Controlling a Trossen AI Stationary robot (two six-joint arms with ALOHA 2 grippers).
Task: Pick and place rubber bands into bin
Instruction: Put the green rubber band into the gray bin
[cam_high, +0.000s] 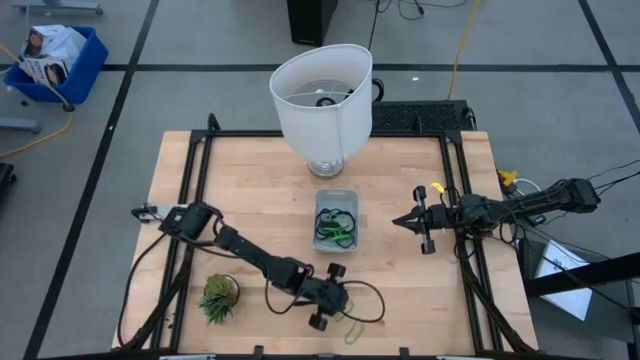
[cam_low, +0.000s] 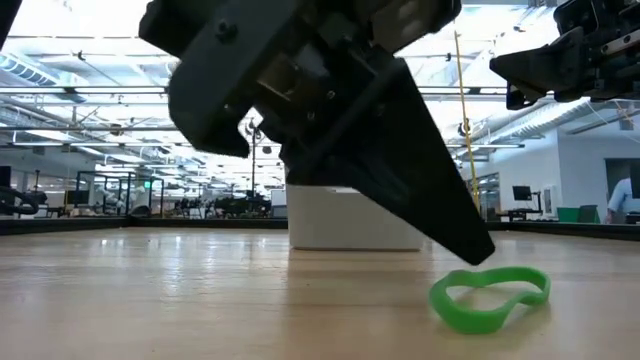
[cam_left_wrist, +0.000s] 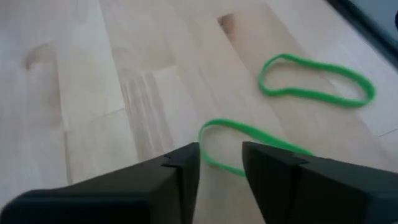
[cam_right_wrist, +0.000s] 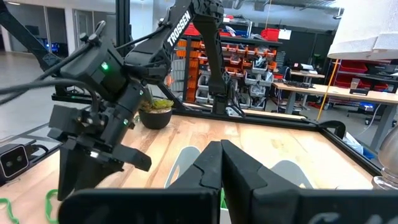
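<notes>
With a green band (cam_left_wrist: 249, 144) flat on the counter (cam_high: 260, 180) at lower centre, the left gripper (cam_left_wrist: 221, 165), slightly parted, should straddle one strand and close low; the right gripper (cam_right_wrist: 221, 163) waits closed.

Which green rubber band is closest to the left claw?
The green band right at the left claw tips, partly hidden behind them. The other green band lies farther off, fully in the open.

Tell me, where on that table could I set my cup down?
Bare wood lies left of the lampshade and bin, and along the right between the bin and the right hand. The front is crowded: plant, left hand, green rubber bands.
</notes>
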